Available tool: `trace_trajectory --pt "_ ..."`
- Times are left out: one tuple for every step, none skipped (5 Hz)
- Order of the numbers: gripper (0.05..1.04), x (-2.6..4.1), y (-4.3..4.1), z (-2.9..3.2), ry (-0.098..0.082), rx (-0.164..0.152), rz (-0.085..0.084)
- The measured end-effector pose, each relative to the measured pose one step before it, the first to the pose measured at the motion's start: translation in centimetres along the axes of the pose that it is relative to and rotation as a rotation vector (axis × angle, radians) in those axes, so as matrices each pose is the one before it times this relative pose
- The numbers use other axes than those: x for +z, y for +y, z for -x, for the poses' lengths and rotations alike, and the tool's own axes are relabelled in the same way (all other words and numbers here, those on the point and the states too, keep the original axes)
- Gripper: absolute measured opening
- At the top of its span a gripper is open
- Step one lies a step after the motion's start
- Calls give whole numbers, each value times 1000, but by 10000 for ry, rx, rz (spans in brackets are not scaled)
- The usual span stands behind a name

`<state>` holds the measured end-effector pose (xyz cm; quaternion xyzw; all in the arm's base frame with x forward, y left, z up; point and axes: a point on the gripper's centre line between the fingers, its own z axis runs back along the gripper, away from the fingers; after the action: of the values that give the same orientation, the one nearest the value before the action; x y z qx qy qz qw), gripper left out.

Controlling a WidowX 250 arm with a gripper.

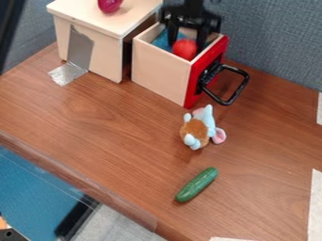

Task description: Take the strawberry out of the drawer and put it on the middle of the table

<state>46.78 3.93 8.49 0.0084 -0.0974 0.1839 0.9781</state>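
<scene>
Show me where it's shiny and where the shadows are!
Camera view: bright glare on the silver tape, a light sheen on the cucumber, a soft shadow close beside it, and a dark gap between the wooden box and the drawer.

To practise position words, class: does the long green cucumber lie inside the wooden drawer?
No, the cucumber lies on the brown table, outside the drawer.

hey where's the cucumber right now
The cucumber lies on the table in the lower middle of the camera view, just below the plush toy.
</scene>
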Motion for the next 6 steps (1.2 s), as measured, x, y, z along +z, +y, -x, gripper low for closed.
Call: trace_trajectory --pt "694 3459 -67 -13 -561 14 514" --pt "694 2314 829 2049 -144 -168 109" --pt "694 956 2281 2290 131 -56 -167" --pt "694 -1390 2223 2908 647 -268 -293" --pt "694 -1997 1296 2217 619 -104 -232" --pt "694 -777 296 1509 -55 -152 -64"
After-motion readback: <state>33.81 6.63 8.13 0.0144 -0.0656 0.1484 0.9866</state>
